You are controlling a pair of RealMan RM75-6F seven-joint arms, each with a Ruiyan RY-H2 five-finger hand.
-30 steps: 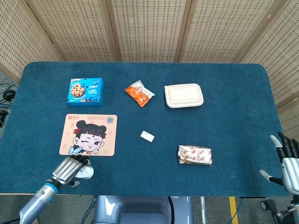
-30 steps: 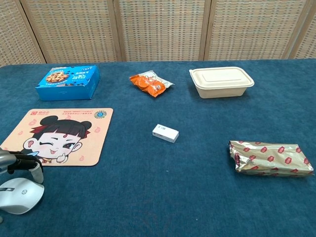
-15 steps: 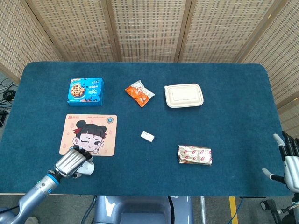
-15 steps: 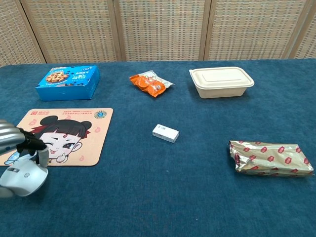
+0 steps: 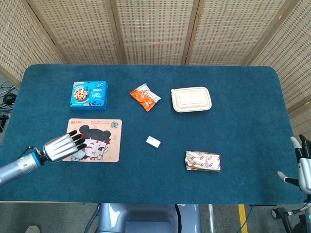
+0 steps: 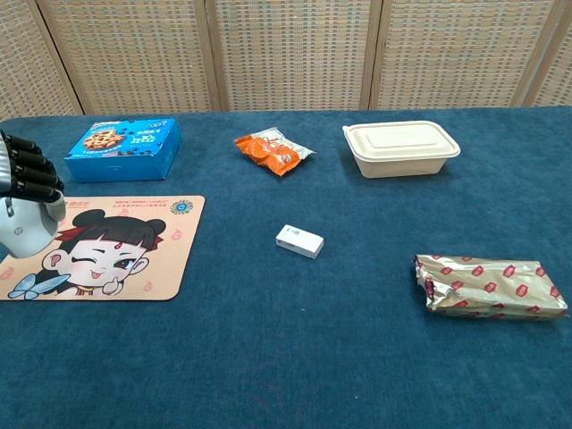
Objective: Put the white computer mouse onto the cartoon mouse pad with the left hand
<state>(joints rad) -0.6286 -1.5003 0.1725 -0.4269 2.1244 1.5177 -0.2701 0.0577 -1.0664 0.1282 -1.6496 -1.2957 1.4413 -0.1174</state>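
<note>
Chest view shows my left hand (image 6: 22,174) with fingers curled over the mouse (image 6: 22,228), above the pad (image 6: 134,259); releasing high, I risk it tumbling off.

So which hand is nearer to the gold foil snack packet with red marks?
The right hand: it hangs beyond the table's right edge, beside the gold foil snack packet. The left hand is far across, over the cartoon mouse pad.
</note>
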